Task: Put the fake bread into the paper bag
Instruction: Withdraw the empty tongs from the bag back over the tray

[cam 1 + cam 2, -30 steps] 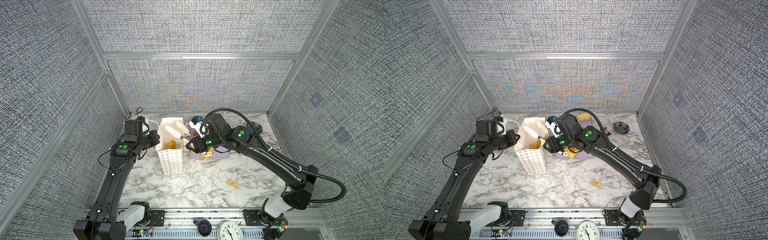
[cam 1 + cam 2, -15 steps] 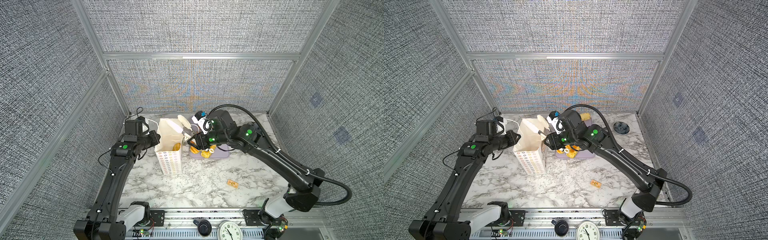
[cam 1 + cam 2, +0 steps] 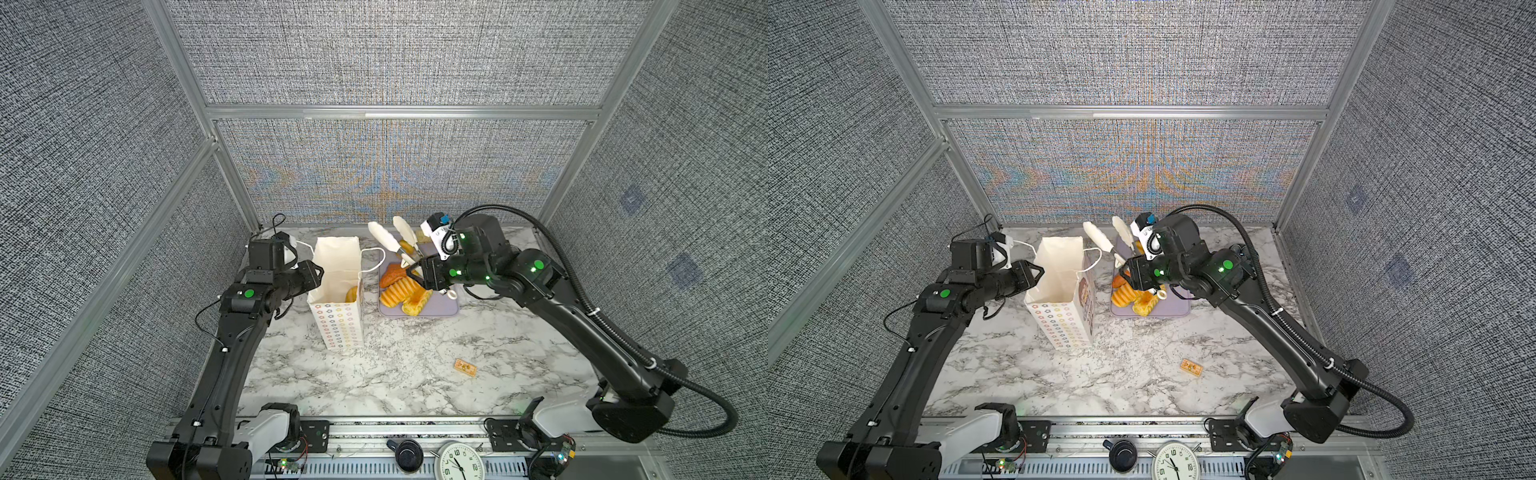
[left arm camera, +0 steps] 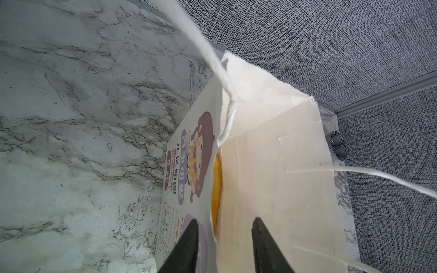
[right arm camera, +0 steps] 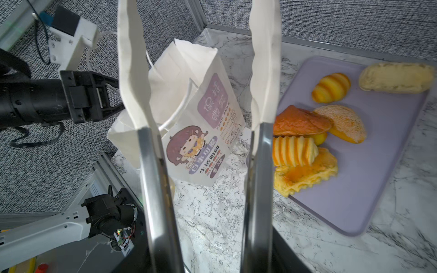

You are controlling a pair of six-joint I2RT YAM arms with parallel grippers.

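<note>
- White paper bag [image 3: 340, 328] stands on the marble worktop [image 3: 395, 374], with one shiny yellow roll [image 3: 351, 294] now inside.
- Our right jaws grip the metal tongs [image 3: 382, 237]. Their soft white tips were over the bag a moment ago. Now they are up, apart and empty.
- Our left jaws were pinching the thin paper edge. Now they have let go.
- Bumpy, glossy fake bread [image 5: 295, 151] waits on the flat purple tray [image 5: 378, 165], so we think more trips are needed.
</note>
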